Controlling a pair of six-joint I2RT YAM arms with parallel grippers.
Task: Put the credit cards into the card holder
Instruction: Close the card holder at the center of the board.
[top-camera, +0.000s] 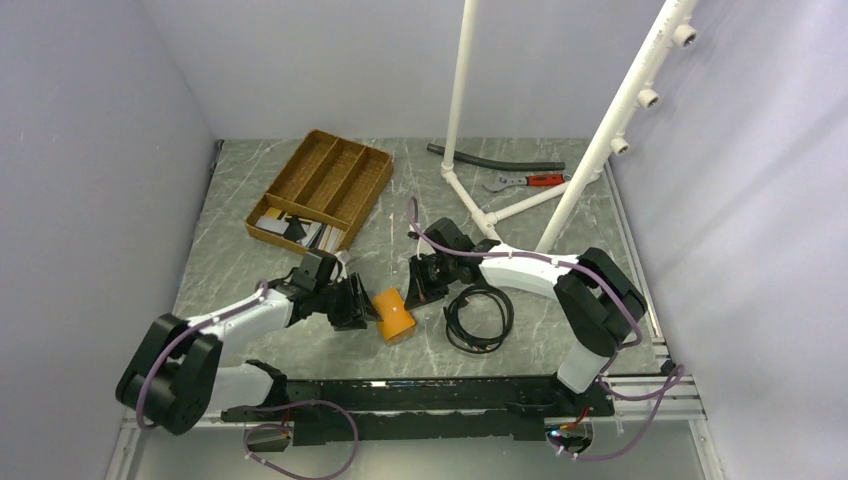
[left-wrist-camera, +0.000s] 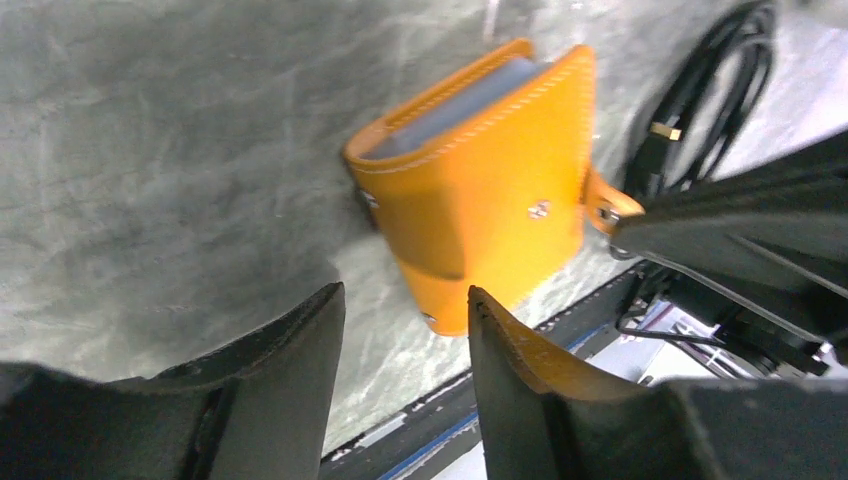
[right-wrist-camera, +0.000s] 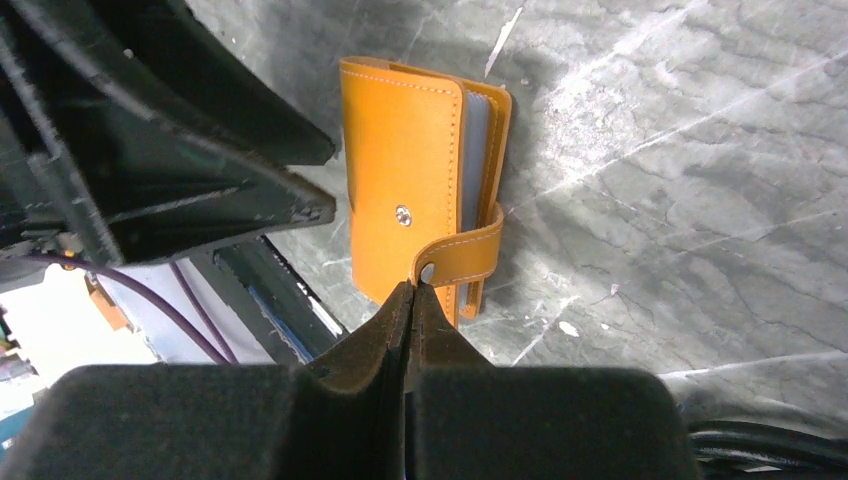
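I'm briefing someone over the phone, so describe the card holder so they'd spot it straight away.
On the grey marble table, look near the middle, where the left gripper and right gripper almost meet. The card holder stands on its edge between them, left of a coiled black cable. It is the only bright orange thing there: a small folded wallet with a snap tab.

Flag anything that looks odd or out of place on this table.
The card holder stands folded shut between the left hand and right hand, its snap tab lying unfastened. The credit cards sit in a crooked heap in the wooden tray.
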